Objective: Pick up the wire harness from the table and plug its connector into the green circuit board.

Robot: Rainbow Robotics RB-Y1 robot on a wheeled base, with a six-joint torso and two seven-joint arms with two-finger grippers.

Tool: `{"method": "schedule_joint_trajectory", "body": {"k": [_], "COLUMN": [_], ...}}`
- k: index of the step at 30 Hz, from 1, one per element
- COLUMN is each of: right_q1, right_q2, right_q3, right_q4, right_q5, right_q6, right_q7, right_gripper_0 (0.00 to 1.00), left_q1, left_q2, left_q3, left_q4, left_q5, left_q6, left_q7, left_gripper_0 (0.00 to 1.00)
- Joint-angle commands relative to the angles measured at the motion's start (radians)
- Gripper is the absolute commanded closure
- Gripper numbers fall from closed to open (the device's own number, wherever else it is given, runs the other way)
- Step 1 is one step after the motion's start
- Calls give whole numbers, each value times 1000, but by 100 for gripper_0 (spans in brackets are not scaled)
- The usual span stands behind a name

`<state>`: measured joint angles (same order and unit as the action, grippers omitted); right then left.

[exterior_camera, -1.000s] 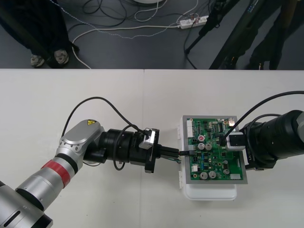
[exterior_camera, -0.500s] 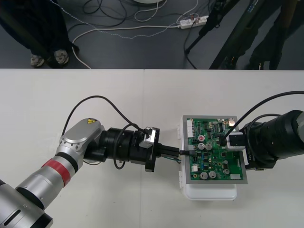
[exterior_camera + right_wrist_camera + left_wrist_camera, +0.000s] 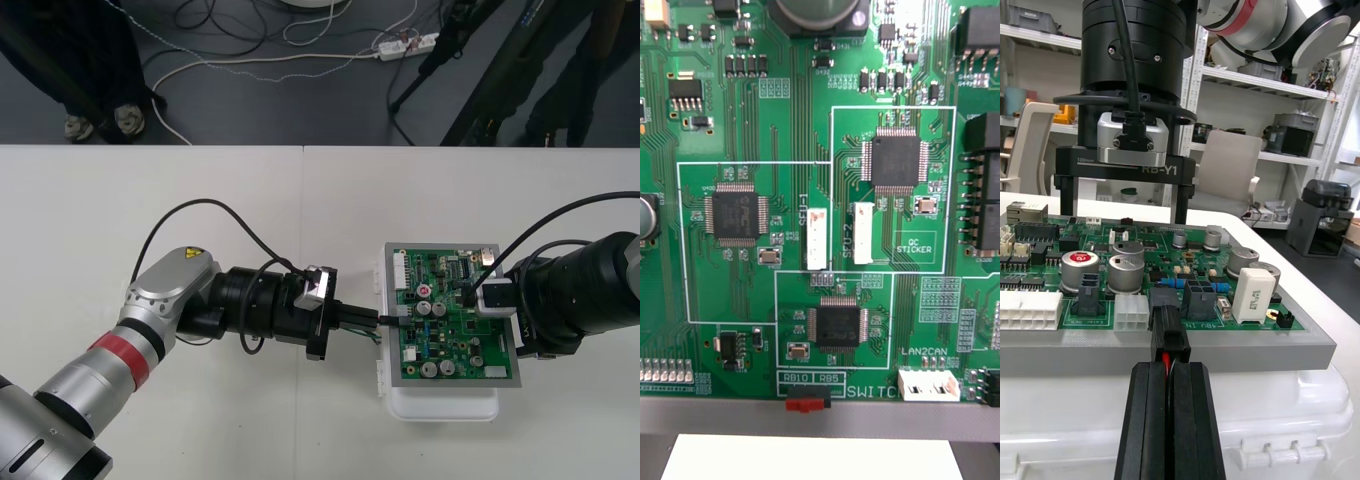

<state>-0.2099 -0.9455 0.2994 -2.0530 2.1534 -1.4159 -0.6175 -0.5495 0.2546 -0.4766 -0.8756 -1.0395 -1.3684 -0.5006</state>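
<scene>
Left gripper: We see it [image 3: 378,322] stretched level over the light table [image 3: 200,200] at the board's 9 o'clock side. Its black fingers [image 3: 1195,420] are pressed narrow, clamped on the wire harness.
Wire harness: A red wire [image 3: 1166,361] shows between those fingers. The small black plug [image 3: 1170,337] juts from the fingertips.
Plug: It touches the board's 9 o'clock edge, up against a black header there. We cannot tell whether it is seated.
Board: The green circuit board [image 3: 450,330] lies flat in a grey frame on its white base [image 3: 440,408], toward 3 o'clock on the table.
Right gripper: Beyond the plug, it [image 3: 1124,217] hangs just past the board's 3 o'clock edge. We see its fingers spread wide, gripping nothing, tips down near the table.
</scene>
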Motion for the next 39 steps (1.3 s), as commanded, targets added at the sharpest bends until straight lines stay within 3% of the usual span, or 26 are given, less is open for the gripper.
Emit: {"method": "schedule_joint_trajectory", "body": {"k": [1,39], "right_q1": [-22,-22], "right_q2": [16,16], "right_q3": [12,10], "right_q4": [-12,-12], "right_q5": [-15,-10], "right_q6": [2,0], "right_q7": [-24,-21], "right_gripper_0": [0,0], "left_q1": [-50,-55], "left_q2": [-28,-61], "left_q3": [-20,-20], "left_q4": [-28,-26], "left_q5": [1,-8], "left_q6": [28,46], "left_q7": [-47,-61], "left_gripper_0": [100,100]}}
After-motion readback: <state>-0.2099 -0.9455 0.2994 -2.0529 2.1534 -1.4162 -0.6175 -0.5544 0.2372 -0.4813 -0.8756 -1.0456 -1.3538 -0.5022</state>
